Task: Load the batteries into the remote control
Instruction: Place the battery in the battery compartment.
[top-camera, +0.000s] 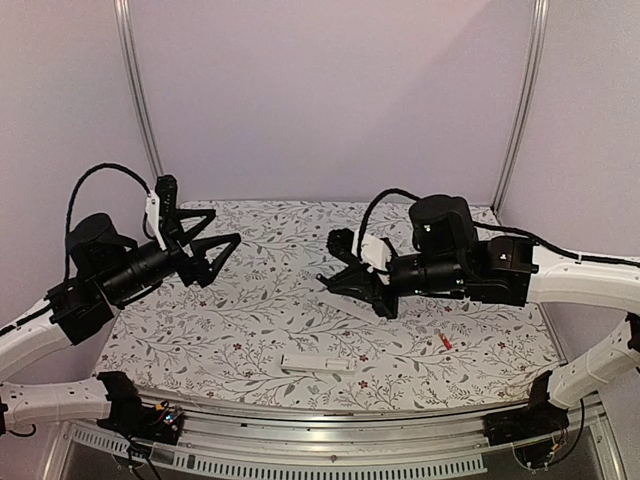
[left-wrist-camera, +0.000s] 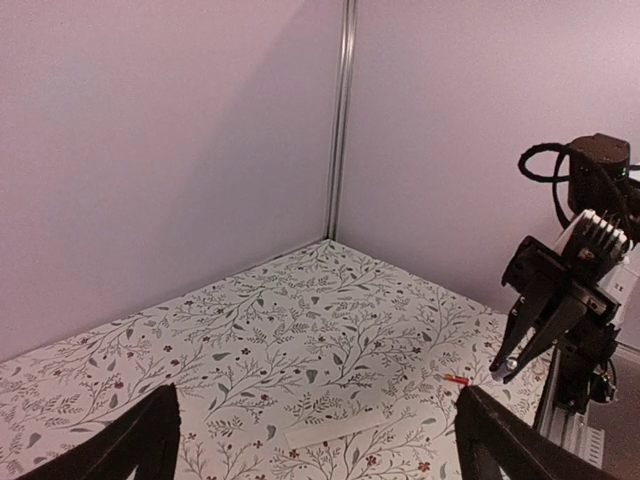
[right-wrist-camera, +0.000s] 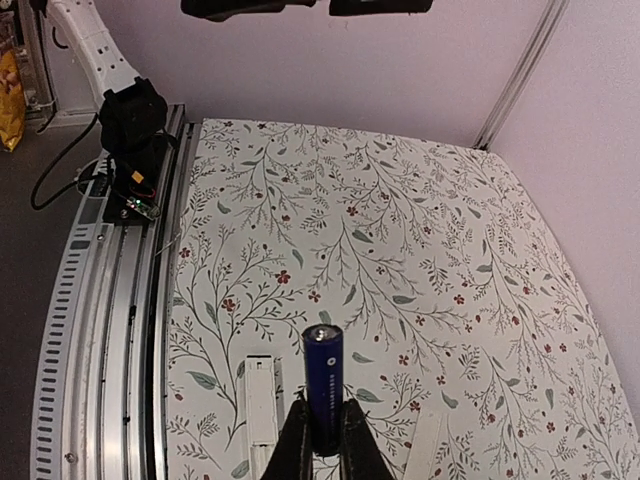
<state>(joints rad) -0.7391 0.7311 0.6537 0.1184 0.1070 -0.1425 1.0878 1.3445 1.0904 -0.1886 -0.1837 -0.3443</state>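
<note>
We see a glossy dark battery (right-wrist-camera: 322, 385) with a shiny metal end, a smooth white plastic remote control (top-camera: 318, 364), and a matt printed table (top-camera: 260, 310) with a metal rail (top-camera: 330, 412) along its near edge.

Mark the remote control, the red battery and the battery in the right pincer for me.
remote control (top-camera: 318, 364), top view, middle of the white bar.
red battery (top-camera: 444, 342), top view, middle of its body.
dark battery (right-wrist-camera: 323, 385), right wrist view, middle of its barrel.
</note>
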